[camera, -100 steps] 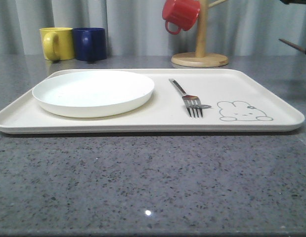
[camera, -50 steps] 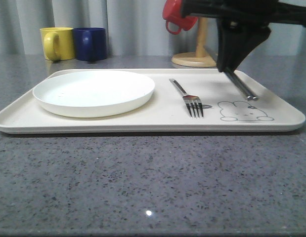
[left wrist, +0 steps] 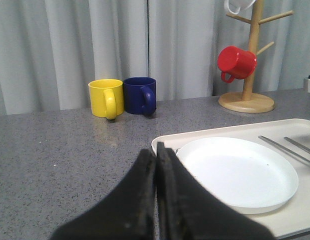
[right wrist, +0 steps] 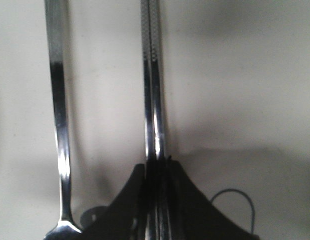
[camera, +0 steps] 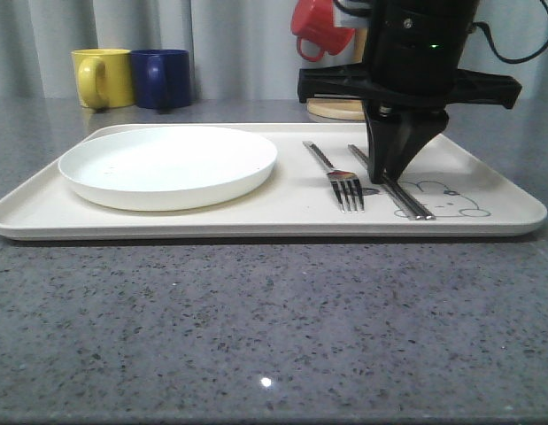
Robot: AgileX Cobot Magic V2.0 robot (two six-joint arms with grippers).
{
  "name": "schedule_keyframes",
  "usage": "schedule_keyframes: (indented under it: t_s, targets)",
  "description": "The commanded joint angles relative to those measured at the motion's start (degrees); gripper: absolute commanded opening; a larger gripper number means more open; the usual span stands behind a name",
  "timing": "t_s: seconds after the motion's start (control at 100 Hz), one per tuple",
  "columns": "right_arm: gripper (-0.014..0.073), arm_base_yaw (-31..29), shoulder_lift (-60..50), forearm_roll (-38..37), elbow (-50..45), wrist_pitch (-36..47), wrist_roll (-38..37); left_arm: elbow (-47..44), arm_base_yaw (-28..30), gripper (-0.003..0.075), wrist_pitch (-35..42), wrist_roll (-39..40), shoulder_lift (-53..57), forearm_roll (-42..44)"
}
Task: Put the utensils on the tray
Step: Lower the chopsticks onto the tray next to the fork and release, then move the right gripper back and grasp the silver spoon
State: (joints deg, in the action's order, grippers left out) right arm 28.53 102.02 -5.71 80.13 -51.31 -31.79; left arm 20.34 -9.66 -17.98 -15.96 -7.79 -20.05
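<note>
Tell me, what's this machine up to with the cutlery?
It is laying a place setting on the cream tray. The right hand has come down over the tray's right side, still closed on a pair of metal chopsticks, setting them beside the fork. A white plate already sits on the tray's left half. The left hand is shut and empty, off to the side.
</note>
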Motion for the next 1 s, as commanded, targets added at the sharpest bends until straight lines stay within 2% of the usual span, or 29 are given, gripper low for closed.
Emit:
schedule_keyframes:
  t_s: [0.0, 0.18, 0.27, 0.51, 0.63, 0.77, 0.99]
  targets:
    - [0.0024, -0.1, -2.5, -0.9, 1.7, 1.4, -0.3, 1.6, -0.4, -0.0019, 4.7, 0.2, -0.7, -0.6]
    - [0.0236, -0.1, -2.8, -0.9, 1.7, 1.3, -0.3, 1.6, -0.4, -0.0019, 4.7, 0.2, -0.7, -0.6]
    - [0.0296, -0.1, -3.4, -0.9, 1.7, 1.3, -0.3, 1.6, -0.4, -0.0019, 4.7, 0.2, -0.7, -0.6]
    - [0.0303, -0.4, -8.0, -1.4, 1.9, 1.6, -0.2, 1.6, -0.4, -0.0019, 4.7, 0.2, -0.7, -0.6]
    - [0.0303, -2.8, -11.7, -2.2, 1.9, 1.0, 2.3, 1.6, -0.4, -0.0019, 4.7, 0.2, -0.7, -0.6]
    - [0.0303, -9.2, -14.6, -2.0, 1.9, -2.4, 9.3, 1.6, -0.4, -0.0019, 4.7, 0.2, -0.7, -0.6]
    - [0.0303, -24.0, -15.5, 1.2, 1.9, -8.4, 23.7, 1.6, -0.4, -0.0019, 4.7, 0.2, -0.7, -0.6]
